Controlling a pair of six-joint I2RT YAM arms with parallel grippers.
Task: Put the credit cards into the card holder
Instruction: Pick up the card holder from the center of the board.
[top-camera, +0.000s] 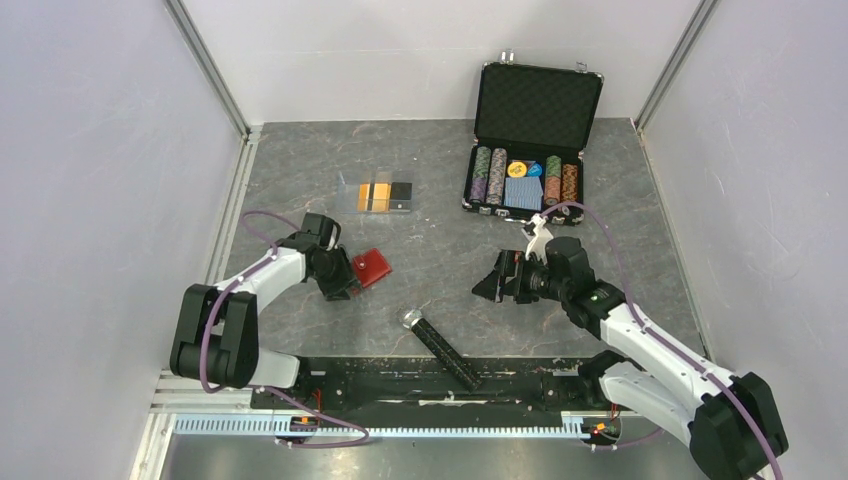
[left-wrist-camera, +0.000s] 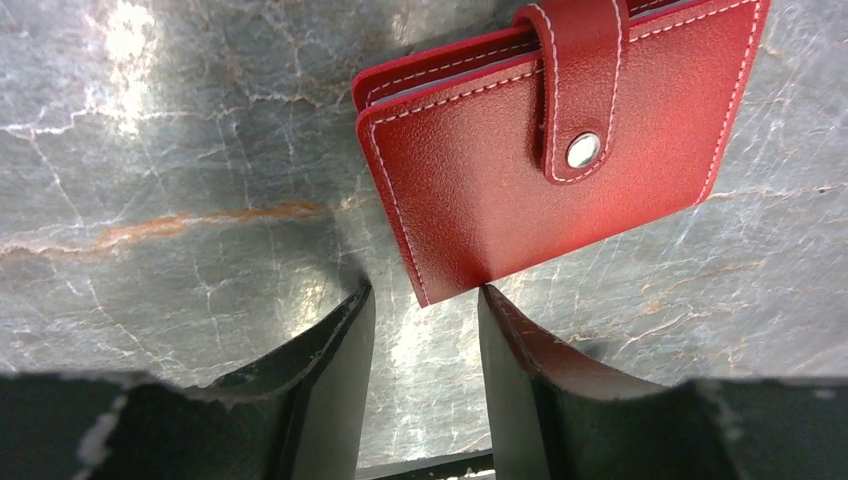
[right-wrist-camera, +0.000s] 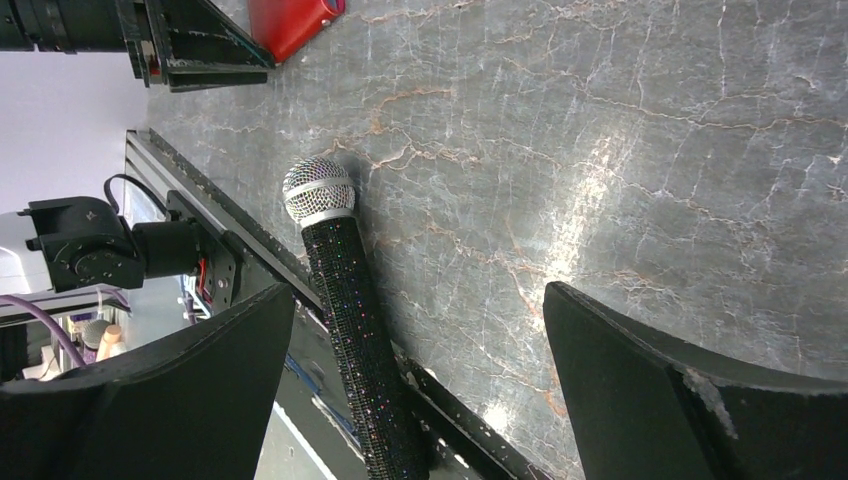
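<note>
Two sets of fingers are over the counter (top-camera: 440, 240) and both stand apart with nothing between them: the left fingers (left-wrist-camera: 330, 350) are parted by a narrow gap, with the near corner of the card holder (left-wrist-camera: 540, 170) just at the mouth of that gap, and the right fingers (right-wrist-camera: 640, 370) are spread wide above bare stone. The red holder lies flat and closed, its tab (left-wrist-camera: 580, 90) snapped down, at the left of the counter. The credit cards (top-camera: 372, 196), orange-gold and black, sit well apart from it towards the back, in a clear case (top-camera: 347, 185). The step in hand looks like getting the holder gripped and opened. To do it well, I would take it by the spine edge or a corner rather than across the tab, so the snap stays free for the other arm to lift, and hold it down firmly because the smooth leather may slide on the polished top. The surface is grey marbled stone, glossy enough to show glare. A glittery microphone (right-wrist-camera: 345, 290) lies near the front rail, an open poker-chip case (top-camera: 535, 100) stands at the back right, and plain white panels wall the cell on three sides
</note>
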